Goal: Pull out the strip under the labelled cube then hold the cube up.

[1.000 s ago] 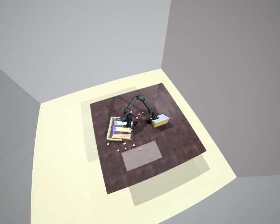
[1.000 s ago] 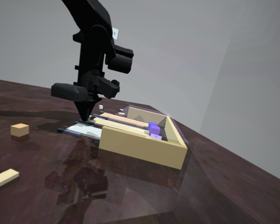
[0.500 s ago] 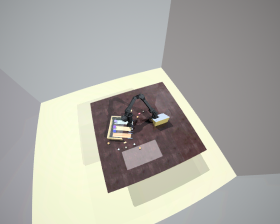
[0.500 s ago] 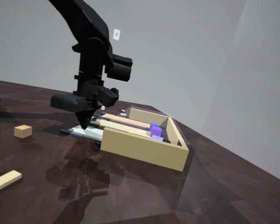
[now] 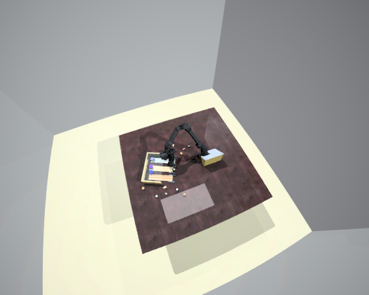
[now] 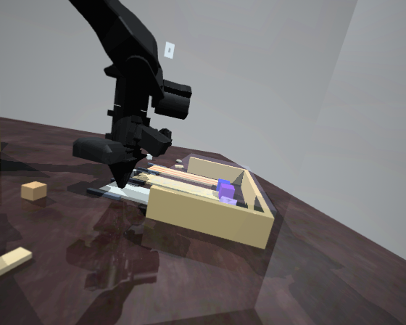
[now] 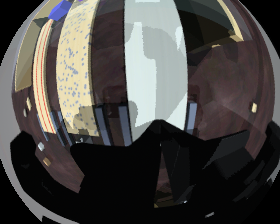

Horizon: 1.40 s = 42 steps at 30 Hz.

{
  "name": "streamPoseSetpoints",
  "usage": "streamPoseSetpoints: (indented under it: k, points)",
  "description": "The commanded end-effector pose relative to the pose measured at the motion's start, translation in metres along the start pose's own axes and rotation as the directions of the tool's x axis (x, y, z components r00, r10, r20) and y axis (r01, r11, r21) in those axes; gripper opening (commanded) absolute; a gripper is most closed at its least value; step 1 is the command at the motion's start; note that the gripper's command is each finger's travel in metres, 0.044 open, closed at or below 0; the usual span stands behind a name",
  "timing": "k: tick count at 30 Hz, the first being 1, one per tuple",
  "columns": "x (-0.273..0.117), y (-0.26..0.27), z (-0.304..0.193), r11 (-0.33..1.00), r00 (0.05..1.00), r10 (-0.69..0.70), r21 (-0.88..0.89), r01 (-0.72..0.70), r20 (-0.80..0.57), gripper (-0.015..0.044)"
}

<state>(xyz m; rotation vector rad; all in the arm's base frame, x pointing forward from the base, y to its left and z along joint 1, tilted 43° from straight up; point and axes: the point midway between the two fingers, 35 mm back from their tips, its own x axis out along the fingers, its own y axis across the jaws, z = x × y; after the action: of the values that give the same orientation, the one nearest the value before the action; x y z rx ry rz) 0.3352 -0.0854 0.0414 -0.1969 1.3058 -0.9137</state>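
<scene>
Toward the surface's (image 5: 232, 178) (image 6: 313, 290) left edge in the top view, the pale strip (image 5: 159, 160) (image 6: 132, 193) (image 7: 156, 65) lies under the closed gripper (image 5: 171, 165) (image 6: 122, 186) (image 7: 157, 123), its fingers together, holding nothing. Exterior shows the lilac cube (image 5: 152, 159) (image 6: 228, 200) at the strip's far end, marked on top; the wrist view omits it but shows speckles on the middle strip (image 5: 161, 168) (image 6: 175, 183) (image 7: 75, 60).
</scene>
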Motion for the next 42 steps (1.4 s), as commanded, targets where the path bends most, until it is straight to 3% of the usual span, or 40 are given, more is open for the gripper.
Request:
streamPoseSetpoints:
  k: [1, 42]
  points:
    - [0.0016, -0.0005, -0.0011, 1.000, 1.000, -0.005, -0.007, 0.005, -0.002, 0.0000]
    - [0.0050, -0.0001, -0.0006, 1.000, 1.000, -0.005, -0.007, 0.005, -0.001, 0.0000]
